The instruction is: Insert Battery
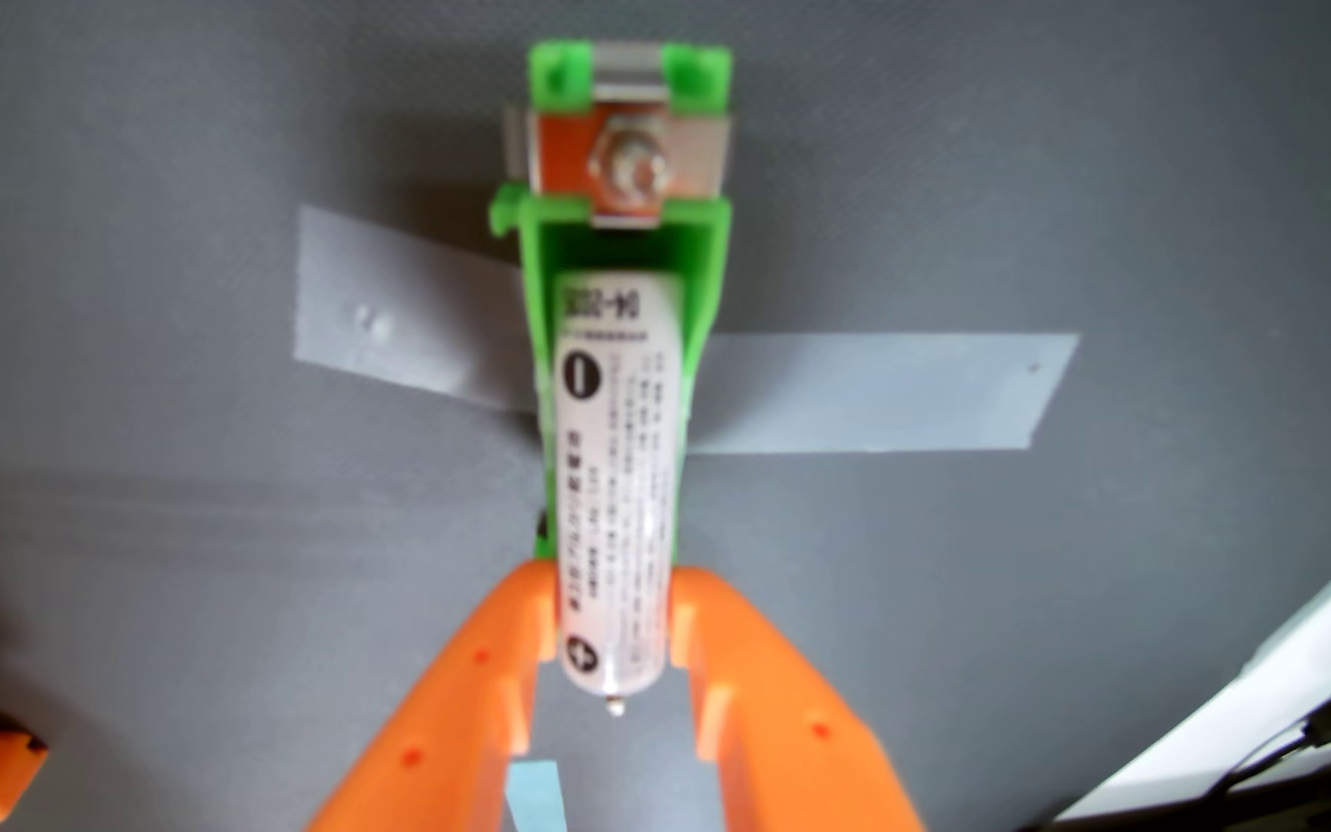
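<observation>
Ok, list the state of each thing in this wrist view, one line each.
Battery: held near its plus end, far end inside the holder, not fully seated.
Gripper: shut on the battery.
Green holder: taped to the mat, metal contact at the far end.
Tape: stuck flat.

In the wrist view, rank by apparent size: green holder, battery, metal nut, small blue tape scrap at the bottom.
1. green holder
2. battery, though nearer the camera
3. metal nut
4. blue tape scrap, which is cropped.
</observation>
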### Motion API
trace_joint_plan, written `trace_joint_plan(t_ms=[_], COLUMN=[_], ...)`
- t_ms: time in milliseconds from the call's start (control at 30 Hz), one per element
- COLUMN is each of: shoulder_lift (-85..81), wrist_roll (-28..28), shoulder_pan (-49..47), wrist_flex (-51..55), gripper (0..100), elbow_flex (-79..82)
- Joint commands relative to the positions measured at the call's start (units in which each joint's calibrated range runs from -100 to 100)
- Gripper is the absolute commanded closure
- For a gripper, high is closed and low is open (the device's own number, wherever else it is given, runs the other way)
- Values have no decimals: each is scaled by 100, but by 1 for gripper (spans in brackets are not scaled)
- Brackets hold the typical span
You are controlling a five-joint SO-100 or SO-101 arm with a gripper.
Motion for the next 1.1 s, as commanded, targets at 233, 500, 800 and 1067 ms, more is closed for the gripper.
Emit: trace_joint_plan(t_ms=[233,500,800,1067], shoulder_lift=[-156,-198,-206,-206], wrist_roll=[20,20,15,20], shoulder_pan=[-155,-84,-143,-25], wrist_flex=[18,18,18,10], gripper=[98,98,98,98], elbow_flex=[-23,-86,-104,-104])
